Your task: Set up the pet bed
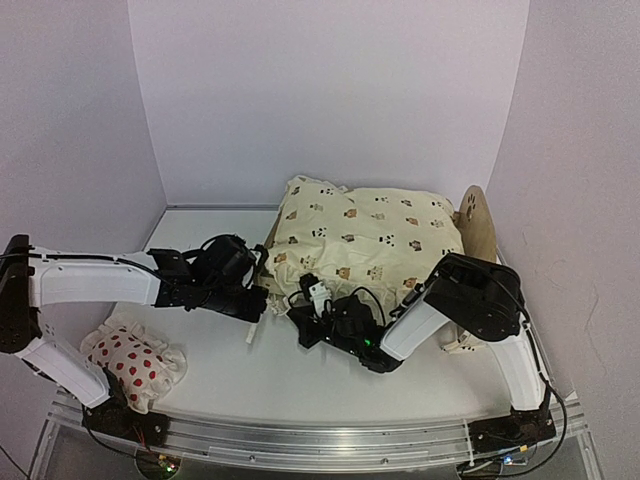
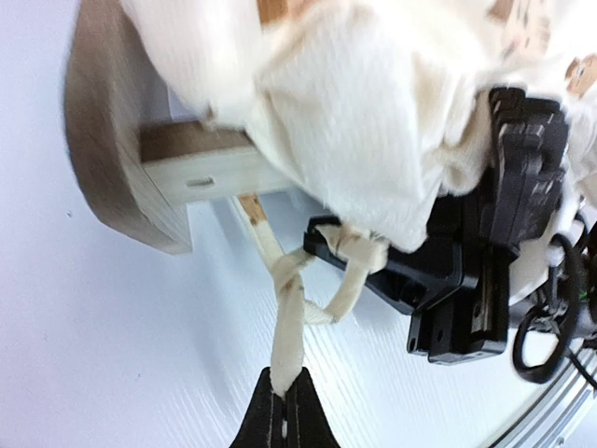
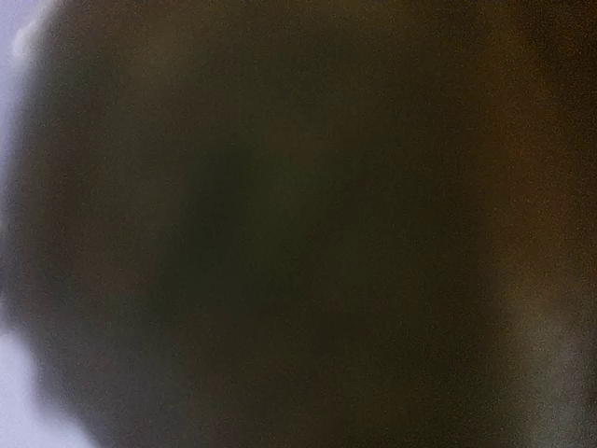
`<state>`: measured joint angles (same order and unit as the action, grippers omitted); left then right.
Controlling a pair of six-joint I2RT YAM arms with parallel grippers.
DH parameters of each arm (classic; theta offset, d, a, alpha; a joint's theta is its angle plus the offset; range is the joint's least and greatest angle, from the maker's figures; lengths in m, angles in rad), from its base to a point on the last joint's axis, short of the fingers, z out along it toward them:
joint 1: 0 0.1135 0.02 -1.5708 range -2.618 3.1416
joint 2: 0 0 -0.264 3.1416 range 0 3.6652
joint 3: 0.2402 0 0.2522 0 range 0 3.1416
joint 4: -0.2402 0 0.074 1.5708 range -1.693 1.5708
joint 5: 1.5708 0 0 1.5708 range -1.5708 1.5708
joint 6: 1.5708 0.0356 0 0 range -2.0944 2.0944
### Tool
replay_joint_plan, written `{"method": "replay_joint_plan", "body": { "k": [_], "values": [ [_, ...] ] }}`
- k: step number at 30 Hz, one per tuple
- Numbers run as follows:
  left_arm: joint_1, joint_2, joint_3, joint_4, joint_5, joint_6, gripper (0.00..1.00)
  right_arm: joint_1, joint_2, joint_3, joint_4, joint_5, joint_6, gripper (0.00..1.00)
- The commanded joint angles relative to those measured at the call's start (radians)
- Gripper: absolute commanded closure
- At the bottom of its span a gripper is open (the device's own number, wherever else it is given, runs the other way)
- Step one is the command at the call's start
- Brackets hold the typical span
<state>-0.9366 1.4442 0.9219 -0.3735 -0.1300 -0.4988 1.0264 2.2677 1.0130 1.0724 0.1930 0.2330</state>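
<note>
The pet bed stands at centre right, and its rounded wooden headboard [image 1: 478, 224] shows at the right. The cream animal-print cushion [image 1: 365, 240] covers the bed's base. In the left wrist view the flat footboard [image 2: 107, 140] and a side rail show under the cushion [image 2: 364, 112]. My left gripper [image 2: 283, 385] is shut on a cream cushion tie [image 2: 290, 327] at the bed's near left corner [image 1: 262, 305]. My right gripper [image 2: 328, 239] sits just beside it [image 1: 298, 322] with the tie's other strand looped at its tip. The right wrist view is dark and blocked.
The small white pillow with red spots [image 1: 130, 362] lies at the near left beside the left arm's base. White walls close in the table [image 1: 330, 375] on three sides. A metal rail [image 1: 320, 435] runs along the near edge.
</note>
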Motion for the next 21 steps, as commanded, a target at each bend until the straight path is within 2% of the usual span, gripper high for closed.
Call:
{"method": "replay_joint_plan", "body": {
  "k": [1, 9, 16, 21],
  "values": [
    [0.014, -0.045, 0.104, -0.077, -0.100, 0.001, 1.00, -0.010, -0.056, -0.038, -0.026, 0.059, 0.002, 1.00],
    [0.053, 0.010, 0.253, -0.146, -0.227, 0.024, 1.00, -0.010, -0.076, -0.111, -0.026, 0.052, 0.018, 1.00],
    [0.128, 0.029, 0.353, -0.174, -0.255, 0.054, 1.00, -0.010, -0.109, -0.194, -0.026, 0.044, 0.045, 1.00],
    [0.201, 0.059, 0.378, -0.167, -0.241, 0.066, 1.00, -0.010, -0.130, -0.273, -0.026, 0.105, 0.068, 1.00]
  ]
}}
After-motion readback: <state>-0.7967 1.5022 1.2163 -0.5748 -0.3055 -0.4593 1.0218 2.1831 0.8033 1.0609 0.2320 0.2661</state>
